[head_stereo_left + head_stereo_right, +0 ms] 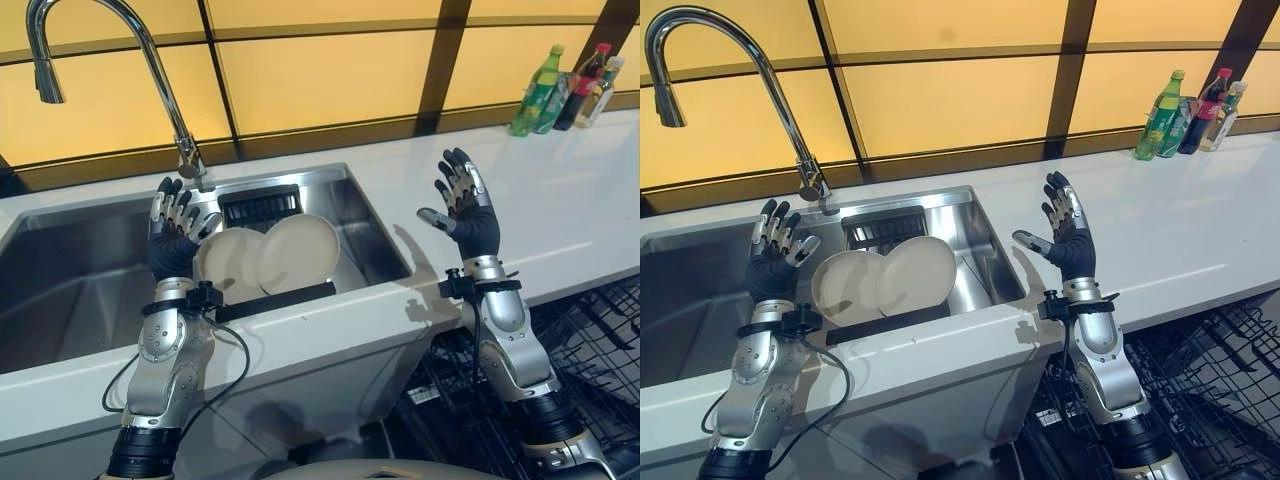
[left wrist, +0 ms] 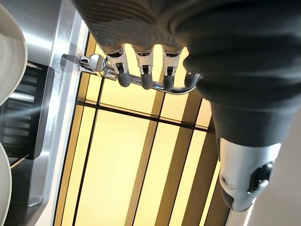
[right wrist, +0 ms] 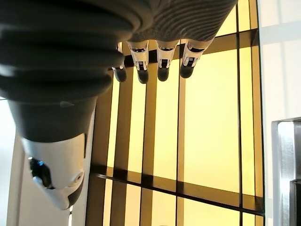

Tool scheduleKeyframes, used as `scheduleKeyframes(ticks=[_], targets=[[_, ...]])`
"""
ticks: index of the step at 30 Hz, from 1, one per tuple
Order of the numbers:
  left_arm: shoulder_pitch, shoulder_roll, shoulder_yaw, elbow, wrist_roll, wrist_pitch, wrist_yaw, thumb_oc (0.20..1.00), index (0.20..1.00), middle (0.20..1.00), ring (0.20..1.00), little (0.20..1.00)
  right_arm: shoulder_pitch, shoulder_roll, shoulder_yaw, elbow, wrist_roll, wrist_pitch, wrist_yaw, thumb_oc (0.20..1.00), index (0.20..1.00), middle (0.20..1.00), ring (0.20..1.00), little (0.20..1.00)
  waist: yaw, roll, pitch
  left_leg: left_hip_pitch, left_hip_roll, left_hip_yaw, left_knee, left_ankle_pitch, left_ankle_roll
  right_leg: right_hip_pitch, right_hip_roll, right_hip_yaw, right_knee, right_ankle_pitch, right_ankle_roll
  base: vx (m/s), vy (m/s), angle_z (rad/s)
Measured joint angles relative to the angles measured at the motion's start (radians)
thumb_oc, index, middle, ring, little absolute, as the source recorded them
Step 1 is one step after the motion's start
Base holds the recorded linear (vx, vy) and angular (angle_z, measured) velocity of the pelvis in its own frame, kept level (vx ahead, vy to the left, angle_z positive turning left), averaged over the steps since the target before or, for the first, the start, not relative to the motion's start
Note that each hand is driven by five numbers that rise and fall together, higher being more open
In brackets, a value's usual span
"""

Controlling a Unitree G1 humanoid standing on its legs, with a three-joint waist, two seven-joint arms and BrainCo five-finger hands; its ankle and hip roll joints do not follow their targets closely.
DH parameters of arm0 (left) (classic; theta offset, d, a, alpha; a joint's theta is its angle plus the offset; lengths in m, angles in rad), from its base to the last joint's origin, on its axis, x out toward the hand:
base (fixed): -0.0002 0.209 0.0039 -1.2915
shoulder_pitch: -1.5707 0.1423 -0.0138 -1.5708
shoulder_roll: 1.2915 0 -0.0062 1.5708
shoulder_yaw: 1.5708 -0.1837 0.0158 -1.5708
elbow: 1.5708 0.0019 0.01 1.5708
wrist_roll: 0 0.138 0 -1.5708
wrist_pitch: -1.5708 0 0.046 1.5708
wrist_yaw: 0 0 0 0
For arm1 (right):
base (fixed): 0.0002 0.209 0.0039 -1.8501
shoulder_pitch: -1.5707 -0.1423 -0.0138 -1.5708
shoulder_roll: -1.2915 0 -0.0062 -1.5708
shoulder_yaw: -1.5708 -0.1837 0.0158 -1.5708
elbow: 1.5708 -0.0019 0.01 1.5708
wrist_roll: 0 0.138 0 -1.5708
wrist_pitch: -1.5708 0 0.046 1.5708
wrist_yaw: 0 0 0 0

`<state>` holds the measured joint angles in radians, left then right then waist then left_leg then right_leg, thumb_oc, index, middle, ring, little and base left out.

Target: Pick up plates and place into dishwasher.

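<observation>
Two cream plates lean upright side by side in the steel sink (image 1: 60, 290): the left plate (image 1: 232, 262) and the right plate (image 1: 300, 252), held by a black rack bar along the sink's front. My left hand (image 1: 176, 232) is raised just left of the left plate, fingers straight, open and empty. My right hand (image 1: 466, 210) is held up over the white counter to the right of the sink, open and empty too. The plates' edges (image 2: 11, 52) show in the left wrist view.
A tall chrome tap (image 1: 150, 70) arches over the sink's back edge. Bottles (image 1: 570, 88) stand at the counter's far right. The dishwasher's black wire rack (image 1: 590, 360) is pulled out below the counter at the lower right. A black drain grid (image 1: 260, 205) sits behind the plates.
</observation>
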<state>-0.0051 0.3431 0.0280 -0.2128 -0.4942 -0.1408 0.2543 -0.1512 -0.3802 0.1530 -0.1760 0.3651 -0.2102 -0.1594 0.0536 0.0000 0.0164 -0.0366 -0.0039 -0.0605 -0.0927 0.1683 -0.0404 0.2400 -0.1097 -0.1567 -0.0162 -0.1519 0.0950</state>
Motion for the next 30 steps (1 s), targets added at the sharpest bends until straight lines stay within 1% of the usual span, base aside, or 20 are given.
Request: scheduleKeyframes(ticks=[5,15,19,20,22,25,27,28,29,30], targets=[[0.001,-0.001,0.0,0.0,0.0,0.008,-0.005,1.0,1.0,1.0,1.0,1.0,0.001,-0.001,0.001,0.0,0.0,0.001,0.001,1.0,1.0,1.0,1.0,1.0,0.015,0.002,-0.009,-0.003,-0.001,0.0,0.001,0.001,0.001,0.0,0.0,-0.001,-0.004,0.001,-0.001,0.0,0.0,0.0],[0.0,-0.004,0.001,0.0,0.011,0.013,-0.03,1.0,1.0,1.0,1.0,1.0,0.001,-0.013,0.007,0.0,0.0,0.016,0.004,1.0,1.0,1.0,1.0,1.0,0.01,0.002,-0.01,-0.005,0.004,0.0,0.004,0.001,0.0,0.0,0.001,-0.001,-0.008,0.001,-0.001,0.04,-0.054,0.0],[0.0,0.022,0.0,0.0,0.016,0.029,-0.059,1.0,1.0,1.0,1.0,1.0,0.026,-0.027,0.009,0.0,0.001,0.02,0.014,1.0,1.0,1.0,1.0,1.0,0.003,0.001,-0.01,-0.003,0.009,0.001,0.004,0.001,0.0,-0.001,0.003,0.008,-0.008,0.001,-0.003,0.05,-0.11,-0.03],[0.0,0.035,0.001,0.0,0.035,0.032,-0.065,1.0,1.0,1.0,1.0,1.0,0.033,-0.028,0.01,0.0,0.002,0.022,0.019,1.0,1.0,1.0,1.0,1.0,0.0,0.001,-0.01,-0.002,0.01,0.002,0.005,0.001,0.0,-0.001,0.005,0.01,-0.008,0.0,-0.003,0.06,-0.107,-0.02],[-0.001,0.059,0.001,0.002,0.049,0.039,-0.078,1.0,1.0,1.0,1.0,1.0,0.039,-0.028,0.015,0.001,0.004,0.03,0.021,1.0,1.0,1.0,1.0,1.0,-0.013,0.001,-0.009,0.001,0.014,0.003,0.005,0.001,-0.002,0.0,0.008,0.016,-0.006,0.001,-0.005,0.06,-0.117,-0.07],[-0.002,0.068,0.0,0.007,0.049,0.046,-0.098,1.0,1.0,1.0,1.0,1.0,0.04,-0.032,0.016,0.003,0.011,0.044,0.036,1.0,1.0,1.0,1.0,1.0,-0.013,0.002,-0.008,0.008,0.024,0.025,0.015,-0.002,-0.02,-0.007,0.018,0.043,0.002,-0.004,-0.015,0.07,-0.095,-0.22],[-0.006,0.075,0.0,0.036,0.05,0.045,-0.108,1.0,1.0,1.0,1.0,1.0,0.04,-0.032,0.02,0.009,0.018,0.043,0.045,1.0,1.0,1.0,1.0,1.0,-0.009,0.003,0.008,0.006,0.038,0.03,0.059,-0.018,-0.033,-0.015,0.027,0.069,0.026,-0.017,-0.022,0.09,0.002,-0.3],[-0.006,0.081,0.0,0.064,0.05,0.043,-0.114,1.0,1.0,1.0,1.0,1.0,0.039,-0.032,0.025,0.015,0.02,0.043,0.049,1.0,1.0,1.0,1.0,1.0,-0.009,0.007,0.025,0.001,0.043,0.014,0.095,-0.039,-0.04,-0.02,0.024,0.082,0.044,-0.027,-0.032,0.13,0.091,-0.47],[-0.005,0.081,0.0,0.096,0.052,0.043,-0.12,1.0,1.0,1.0,1.0,1.0,0.039,-0.033,0.033,0.025,0.02,0.043,0.05,1.0,1.0,1.0,1.0,1.0,-0.002,0.016,0.035,0.012,0.044,-0.026,0.105,-0.058,-0.051,-0.024,0.029,0.106,0.059,-0.033,-0.038,0.14,0.117,-0.54],[-0.005,0.082,0.001,0.123,0.055,0.043,-0.124,1.0,1.0,1.0,1.0,1.0,0.039,-0.033,0.043,0.032,0.02,0.043,0.051,1.0,1.0,1.0,1.0,1.0,0.009,0.027,0.042,0.022,0.045,-0.05,0.105,-0.067,-0.056,-0.028,0.03,0.128,0.069,-0.034,-0.037,0.12,0.182,-0.62]])
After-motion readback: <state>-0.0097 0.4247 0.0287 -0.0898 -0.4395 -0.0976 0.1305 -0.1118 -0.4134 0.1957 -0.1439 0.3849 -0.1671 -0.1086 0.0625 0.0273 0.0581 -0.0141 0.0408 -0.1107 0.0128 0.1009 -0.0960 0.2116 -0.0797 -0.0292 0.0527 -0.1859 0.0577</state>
